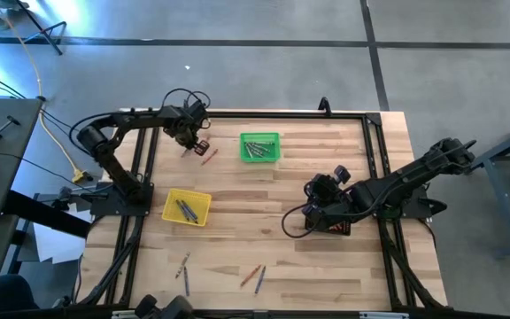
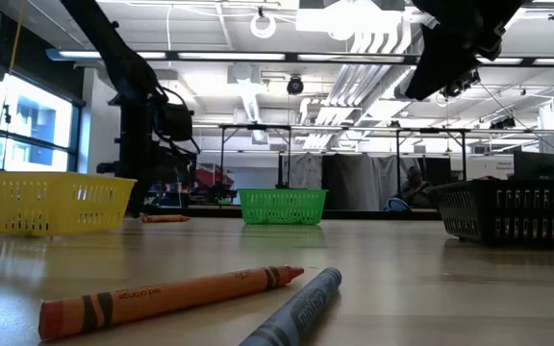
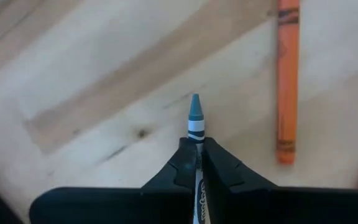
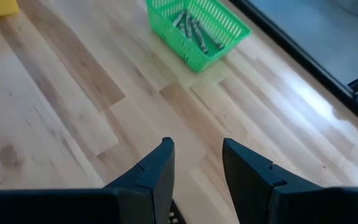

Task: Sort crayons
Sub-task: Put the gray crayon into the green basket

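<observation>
L gripper (image 3: 197,163) clenched on a blue-grey crayon (image 3: 195,121), long axis straight out btwn the fingers, tip forward.

We see it held just above the table (image 1: 326,266) near the far-left corner, orange crayon (image 3: 287,81) lying alongside, apart. L arm is nearer the green basket (image 1: 260,147) at the far edge, which has greyish crayons in it. R gripper (image 4: 196,163) waits mid-table, fingers parted, holding nothing.

blue-grey crayon (image 3: 195,118), white-banded tip | orange crayon (image 3: 287,81), black bands, at its 2 o'clock | green basket (image 1: 260,147) | yellow basket (image 1: 187,206) | pale striped wood table (image 1: 326,177)
</observation>
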Controlling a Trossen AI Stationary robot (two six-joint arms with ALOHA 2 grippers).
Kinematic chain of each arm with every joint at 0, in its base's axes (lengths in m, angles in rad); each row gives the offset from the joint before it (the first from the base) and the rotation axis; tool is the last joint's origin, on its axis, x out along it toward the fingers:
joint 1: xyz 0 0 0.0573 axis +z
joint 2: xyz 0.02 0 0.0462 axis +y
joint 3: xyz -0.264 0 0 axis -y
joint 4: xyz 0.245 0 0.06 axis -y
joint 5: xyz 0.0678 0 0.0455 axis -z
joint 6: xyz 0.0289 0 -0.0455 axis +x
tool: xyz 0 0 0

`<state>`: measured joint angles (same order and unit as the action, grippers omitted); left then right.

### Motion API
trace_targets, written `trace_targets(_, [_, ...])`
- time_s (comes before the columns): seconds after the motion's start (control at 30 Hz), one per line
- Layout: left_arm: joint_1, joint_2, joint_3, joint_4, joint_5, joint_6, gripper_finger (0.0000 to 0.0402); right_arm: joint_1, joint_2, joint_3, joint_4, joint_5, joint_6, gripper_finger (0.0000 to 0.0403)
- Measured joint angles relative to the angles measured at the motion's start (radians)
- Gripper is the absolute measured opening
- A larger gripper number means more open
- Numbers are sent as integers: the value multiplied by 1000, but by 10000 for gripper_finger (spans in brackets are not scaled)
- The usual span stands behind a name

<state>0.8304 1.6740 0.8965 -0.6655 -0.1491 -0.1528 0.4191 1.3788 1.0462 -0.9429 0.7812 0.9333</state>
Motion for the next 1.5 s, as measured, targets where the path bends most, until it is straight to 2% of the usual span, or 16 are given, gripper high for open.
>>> trace_targets(0.23, [-35,-109,4,21,8,0,1,0,0,0,-1,-15,4,128])
trace_targets(0.37, [-96,-169,4,69,100,0,1,0,0,0,-1,3,4,128])
trace_targets(0.57, [-256,-215,6,278,226,-3,0,0,0,0,-1,60,0,128])
trace_targets(0.7, [-349,-217,6,467,230,-10,0,0,0,0,1,103,0,128])
trace_targets(0.87, [-405,-185,8,672,231,5,0,0,0,0,11,142,0,128])
trace_targets(1.23, [-387,14,8,951,226,-18,0,0,0,0,21,196,8,128])
trace_targets(1.5, [-386,59,8,1050,213,-13,10,0,0,0,36,196,8,128])
